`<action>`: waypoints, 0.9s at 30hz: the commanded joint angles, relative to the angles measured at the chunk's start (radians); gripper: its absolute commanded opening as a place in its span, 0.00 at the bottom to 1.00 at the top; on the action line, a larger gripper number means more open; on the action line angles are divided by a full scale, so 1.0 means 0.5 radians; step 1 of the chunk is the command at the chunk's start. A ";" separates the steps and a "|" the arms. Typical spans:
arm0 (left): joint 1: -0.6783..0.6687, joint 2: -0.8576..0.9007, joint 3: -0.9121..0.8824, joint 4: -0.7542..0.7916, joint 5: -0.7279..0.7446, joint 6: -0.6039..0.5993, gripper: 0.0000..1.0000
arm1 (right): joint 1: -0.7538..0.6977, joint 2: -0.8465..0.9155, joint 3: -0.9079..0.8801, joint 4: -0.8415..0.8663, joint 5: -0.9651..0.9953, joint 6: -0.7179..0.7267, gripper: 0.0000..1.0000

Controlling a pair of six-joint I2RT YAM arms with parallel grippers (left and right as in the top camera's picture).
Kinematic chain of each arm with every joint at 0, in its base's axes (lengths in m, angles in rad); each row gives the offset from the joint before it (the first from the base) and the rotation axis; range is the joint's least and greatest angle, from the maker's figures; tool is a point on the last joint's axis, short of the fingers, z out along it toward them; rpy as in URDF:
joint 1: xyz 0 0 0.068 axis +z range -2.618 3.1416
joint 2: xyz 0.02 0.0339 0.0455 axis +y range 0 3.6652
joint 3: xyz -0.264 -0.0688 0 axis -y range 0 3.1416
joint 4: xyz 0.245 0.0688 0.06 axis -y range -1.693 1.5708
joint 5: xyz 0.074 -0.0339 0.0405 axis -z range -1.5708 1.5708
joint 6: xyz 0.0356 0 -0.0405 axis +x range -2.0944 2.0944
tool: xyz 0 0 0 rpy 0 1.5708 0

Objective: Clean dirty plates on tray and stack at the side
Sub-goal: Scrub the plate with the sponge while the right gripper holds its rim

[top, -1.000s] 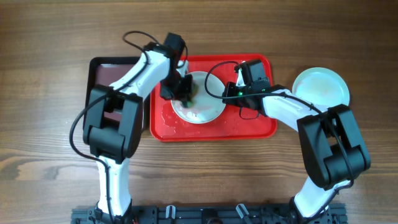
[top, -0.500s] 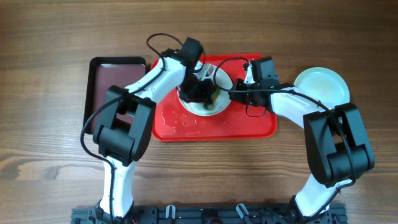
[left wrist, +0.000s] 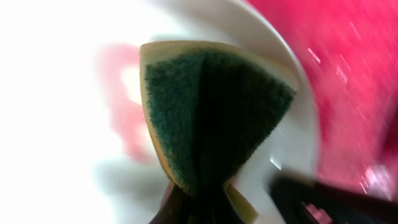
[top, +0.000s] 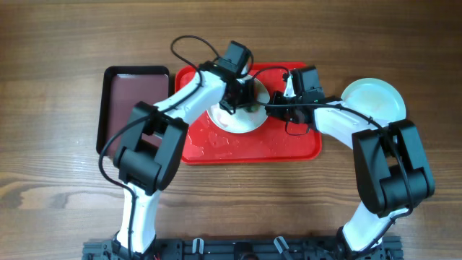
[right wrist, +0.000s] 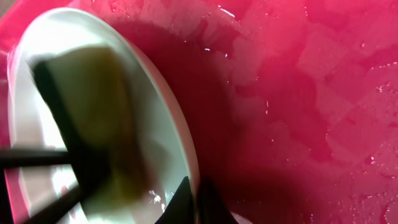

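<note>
A white plate point(top: 232, 120) sits tilted on the red tray point(top: 289, 144), its right rim lifted. My right gripper point(top: 268, 103) is shut on that rim point(right wrist: 186, 149). My left gripper point(top: 242, 100) is shut on a green and yellow sponge point(left wrist: 211, 118) and presses it on the plate's face point(left wrist: 56, 124), where a reddish smear point(left wrist: 124, 106) shows. The sponge also shows blurred on the plate in the right wrist view point(right wrist: 93, 124). A pale blue plate point(top: 372, 100) lies on the table right of the tray. A third plate is not in view.
A dark maroon tray point(top: 133, 101) with a black rim lies left of the red tray. The red tray's floor is wet point(right wrist: 311, 93). Cables loop above both wrists.
My left gripper has moved the sponge right and up across the plate. The plate has shifted toward the tray's upper middle and tilted, with the right gripper still on its rim.
</note>
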State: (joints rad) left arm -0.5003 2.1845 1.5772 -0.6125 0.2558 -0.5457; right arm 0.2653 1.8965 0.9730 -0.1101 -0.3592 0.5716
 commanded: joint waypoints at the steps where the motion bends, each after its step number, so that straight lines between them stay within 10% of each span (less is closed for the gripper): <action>1: 0.188 0.049 -0.005 -0.062 -0.514 -0.092 0.04 | 0.002 0.062 -0.024 -0.029 -0.015 0.008 0.04; 13: 0.272 0.049 -0.005 -0.971 -0.328 0.246 0.04 | 0.002 0.062 -0.024 -0.013 -0.015 0.005 0.04; 20: 0.213 0.049 -0.005 -0.974 0.367 0.768 0.04 | 0.002 0.062 -0.024 -0.012 -0.014 0.005 0.04; 27: 0.000 0.049 -0.005 -0.694 0.446 0.603 0.04 | 0.002 0.062 -0.024 -0.013 -0.015 0.007 0.04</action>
State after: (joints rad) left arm -0.4477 2.1777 1.5906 -1.0237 0.4061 -0.2005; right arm 0.2729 1.8984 0.9718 -0.1139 -0.3996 0.5491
